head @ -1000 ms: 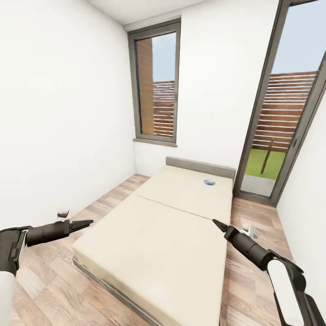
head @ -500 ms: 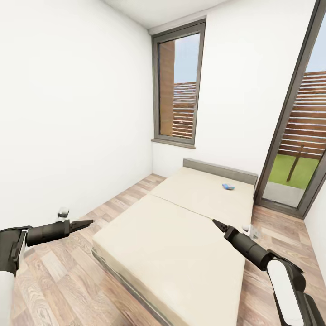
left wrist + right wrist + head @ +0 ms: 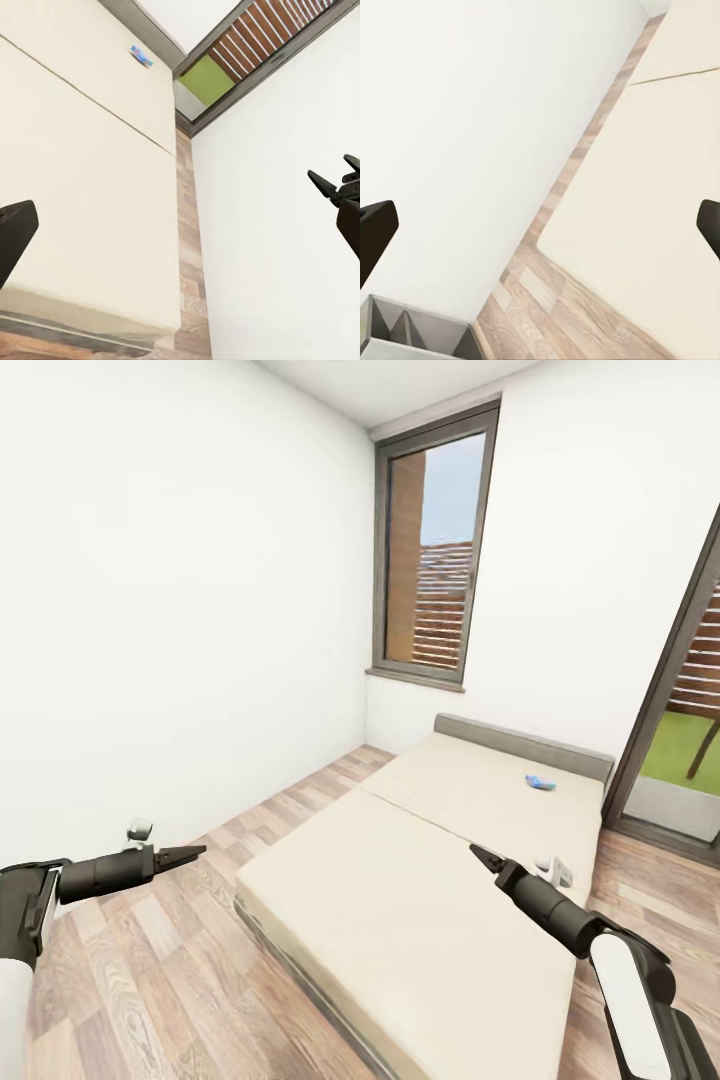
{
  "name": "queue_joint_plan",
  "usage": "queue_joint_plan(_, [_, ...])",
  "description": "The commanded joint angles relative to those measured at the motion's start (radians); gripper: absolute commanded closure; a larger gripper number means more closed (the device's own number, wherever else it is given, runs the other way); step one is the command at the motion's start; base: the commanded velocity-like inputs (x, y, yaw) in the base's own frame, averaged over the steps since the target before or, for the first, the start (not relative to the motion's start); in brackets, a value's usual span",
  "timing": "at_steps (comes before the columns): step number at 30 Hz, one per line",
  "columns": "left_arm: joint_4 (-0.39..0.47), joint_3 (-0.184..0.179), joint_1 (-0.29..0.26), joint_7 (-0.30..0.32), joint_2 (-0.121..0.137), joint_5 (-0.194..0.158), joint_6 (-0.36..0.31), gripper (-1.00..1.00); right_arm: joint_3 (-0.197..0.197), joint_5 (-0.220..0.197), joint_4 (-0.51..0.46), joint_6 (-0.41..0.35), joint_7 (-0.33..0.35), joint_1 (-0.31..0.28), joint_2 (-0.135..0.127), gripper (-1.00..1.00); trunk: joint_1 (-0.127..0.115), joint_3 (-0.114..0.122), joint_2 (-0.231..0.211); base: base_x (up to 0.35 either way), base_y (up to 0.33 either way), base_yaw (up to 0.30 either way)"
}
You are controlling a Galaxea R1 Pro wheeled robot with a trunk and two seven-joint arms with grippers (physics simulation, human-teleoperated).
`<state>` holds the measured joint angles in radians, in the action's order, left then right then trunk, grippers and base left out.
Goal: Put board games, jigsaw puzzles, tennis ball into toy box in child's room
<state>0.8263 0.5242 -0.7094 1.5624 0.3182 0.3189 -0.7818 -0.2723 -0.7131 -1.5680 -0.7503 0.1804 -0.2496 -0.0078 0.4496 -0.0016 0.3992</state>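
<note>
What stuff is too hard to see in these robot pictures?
- Small blue thing on the bed, head view: too small to tell what it is.
- White part on the right arm: partly behind the arm.
- Glass door: cut off by the picture's right edge.

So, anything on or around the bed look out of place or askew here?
Nothing stands out. The small blue board game lies flat near the head of the bed, which looks smooth and tidy.
</note>
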Motion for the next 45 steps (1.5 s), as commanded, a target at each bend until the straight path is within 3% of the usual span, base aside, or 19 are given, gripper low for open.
queue_joint_plan(1, [0.000,0.003,-0.001,0.008,-0.001,0.010,-0.010,-1.00,-0.002,0.003,0.000,-0.005,0.006,0.000,0.000,-1.00,0.000,0.000,0.001,-0.003,0.000,0.037])
queue_joint_plan(12, [0.000,0.002,-0.001,0.008,-0.004,0.010,0.011,-1.00,-0.002,0.003,0.000,-0.004,0.005,0.000,0.001,-1.00,0.000,0.000,0.001,-0.099,-0.020,0.152])
queue_joint_plan(26, [0.000,0.002,-0.001,0.008,-0.012,0.011,0.014,-1.00,-0.002,0.004,0.012,-0.004,0.005,0.000,0.001,-1.00,0.000,0.000,0.001,-0.104,-0.217,0.288])
queue_joint_plan(45, [0.000,0.002,-0.001,0.008,-0.012,0.010,0.016,-1.00,-0.002,0.004,0.014,-0.004,0.006,0.000,0.002,-1.00,0.000,0.000,0.001,-0.019,-0.011,0.291])
